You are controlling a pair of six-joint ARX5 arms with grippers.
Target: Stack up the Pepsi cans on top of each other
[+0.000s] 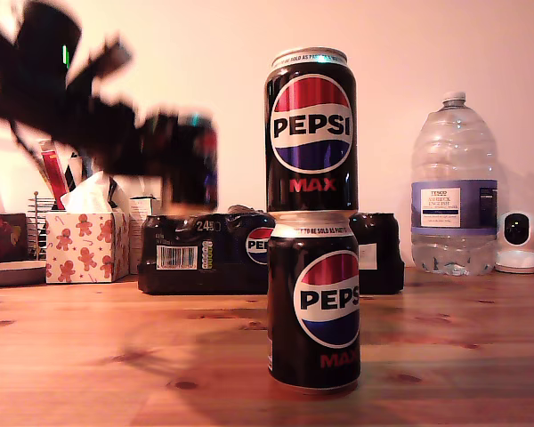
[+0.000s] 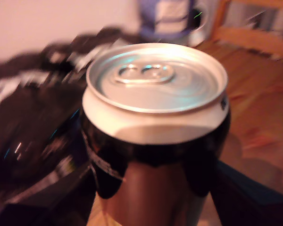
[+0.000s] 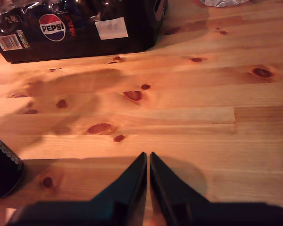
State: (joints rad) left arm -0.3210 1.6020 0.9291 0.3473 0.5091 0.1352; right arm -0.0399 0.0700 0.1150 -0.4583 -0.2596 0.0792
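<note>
Two Pepsi cans stand stacked in the middle of the wooden table: the lower can [image 1: 314, 302] upright, the upper can [image 1: 311, 129] sitting squarely on its rim. A third Pepsi can [image 2: 155, 89] is held in my first gripper [image 2: 153, 176], whose dark fingers [image 2: 108, 174] are shut around its body. In the exterior view this arm is a motion-blurred shape at the upper left, carrying the can [image 1: 196, 165] in the air beside the stack. My second gripper [image 3: 147, 157] is shut on nothing, above bare wood, with a black can's side [image 3: 2, 169] nearby.
A black shrink-wrapped Pepsi multipack [image 1: 205, 253] lies behind the stack. A large clear water bottle [image 1: 454, 187] and a small white camera [image 1: 519, 242] stand at the exterior view's right. A gingerbread-print tissue box [image 1: 86, 245] sits at its left.
</note>
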